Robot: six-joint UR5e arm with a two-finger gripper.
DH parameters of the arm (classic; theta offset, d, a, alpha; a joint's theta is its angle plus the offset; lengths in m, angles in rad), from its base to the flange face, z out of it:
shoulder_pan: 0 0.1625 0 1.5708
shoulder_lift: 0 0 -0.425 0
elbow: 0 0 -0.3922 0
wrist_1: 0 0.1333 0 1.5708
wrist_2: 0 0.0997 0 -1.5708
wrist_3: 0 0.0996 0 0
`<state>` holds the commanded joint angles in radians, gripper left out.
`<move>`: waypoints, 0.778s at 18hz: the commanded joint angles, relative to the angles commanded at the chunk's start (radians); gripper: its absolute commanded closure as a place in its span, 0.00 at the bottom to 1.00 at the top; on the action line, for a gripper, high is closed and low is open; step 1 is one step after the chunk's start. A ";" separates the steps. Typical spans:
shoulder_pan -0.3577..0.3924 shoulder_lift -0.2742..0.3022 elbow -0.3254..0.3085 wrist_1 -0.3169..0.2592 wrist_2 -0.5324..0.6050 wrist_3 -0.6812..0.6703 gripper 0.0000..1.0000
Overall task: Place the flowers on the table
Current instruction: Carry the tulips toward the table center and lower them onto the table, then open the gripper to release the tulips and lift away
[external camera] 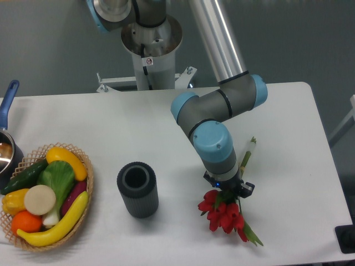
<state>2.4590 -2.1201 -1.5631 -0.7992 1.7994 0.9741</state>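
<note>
Our fingers [228, 189] are clenched on the flowers [223, 213], whose red heads hang low at the near right of the white desk [166, 122], stems poking up past the wrist; whether they touch it we cannot tell. To their left stands a dark cylinder [137, 189], and far left a wicker basket [86, 191] of fruit and vegetables.

A robotics lab or test cell is being shown. An industrial arm [222, 72] is being carried on a metal pedestal [151, 50] bolted behind a plain white table [166, 122]. Bare grey walls are being seen at the far side, and staged props, a wicker basket [47, 197] of toy produce at the left, are being laid out.
</note>
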 joint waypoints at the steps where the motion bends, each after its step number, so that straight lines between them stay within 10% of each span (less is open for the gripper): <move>1: 0.002 0.015 0.002 0.002 -0.008 -0.002 0.00; 8: 0.077 0.135 0.043 -0.021 -0.029 0.003 0.00; 14: 0.186 0.224 0.158 -0.303 -0.137 0.161 0.00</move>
<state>2.6445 -1.8961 -1.4054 -1.1024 1.6629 1.1348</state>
